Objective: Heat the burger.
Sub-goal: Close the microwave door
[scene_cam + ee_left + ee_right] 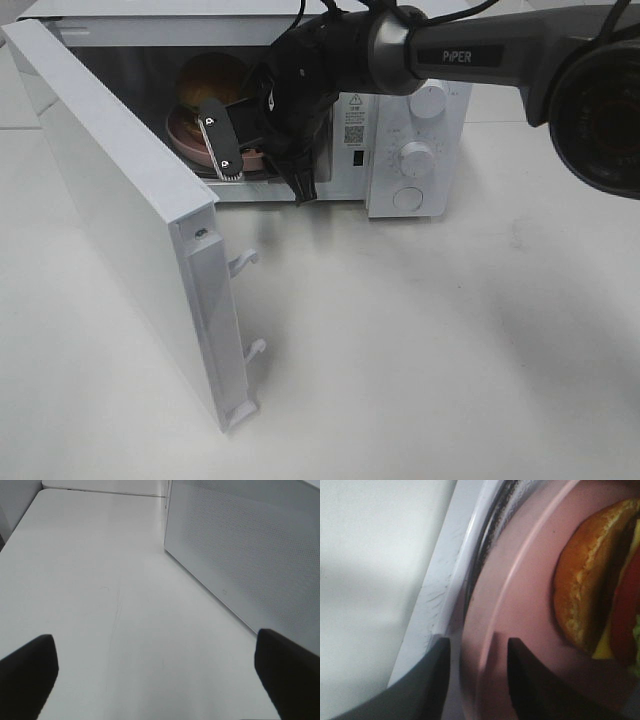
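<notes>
The burger (210, 80) sits on a pink plate (185, 135) inside the open microwave (400, 110). In the right wrist view the burger (590, 580) shows its golden bun, tomato and cheese on the plate (520, 605). My right gripper (262, 165) reaches into the oven's mouth. Its fingers stand slightly apart on either side of the plate's near rim, so the right gripper (477, 680) is open. My left gripper (159, 680) is wide open over bare table beside the microwave's perforated open door (240, 555), holding nothing. It is out of the high view.
The microwave door (120, 210) swings far out to the left, its latch hooks (245, 262) pointing over the table. The control panel with knobs (415, 158) is to the right of the cavity. White table (420, 350) lies in front.
</notes>
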`<control>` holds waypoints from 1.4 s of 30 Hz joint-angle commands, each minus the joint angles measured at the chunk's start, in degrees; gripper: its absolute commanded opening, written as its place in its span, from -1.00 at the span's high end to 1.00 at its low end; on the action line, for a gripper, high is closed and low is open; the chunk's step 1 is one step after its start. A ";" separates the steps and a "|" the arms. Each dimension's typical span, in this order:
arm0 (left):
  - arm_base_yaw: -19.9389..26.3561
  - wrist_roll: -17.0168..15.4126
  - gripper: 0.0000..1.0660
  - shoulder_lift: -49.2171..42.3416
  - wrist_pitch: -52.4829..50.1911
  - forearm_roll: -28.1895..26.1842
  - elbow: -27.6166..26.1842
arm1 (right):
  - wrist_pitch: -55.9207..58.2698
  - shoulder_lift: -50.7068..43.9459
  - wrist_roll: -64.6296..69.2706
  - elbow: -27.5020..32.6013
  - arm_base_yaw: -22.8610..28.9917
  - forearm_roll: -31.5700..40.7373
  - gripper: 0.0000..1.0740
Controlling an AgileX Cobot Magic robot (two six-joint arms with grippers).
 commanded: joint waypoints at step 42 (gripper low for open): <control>-0.23 0.00 -0.88 -0.80 -0.69 -0.46 -0.06 | -9.68 -26.24 6.36 33.06 -0.17 1.55 -0.42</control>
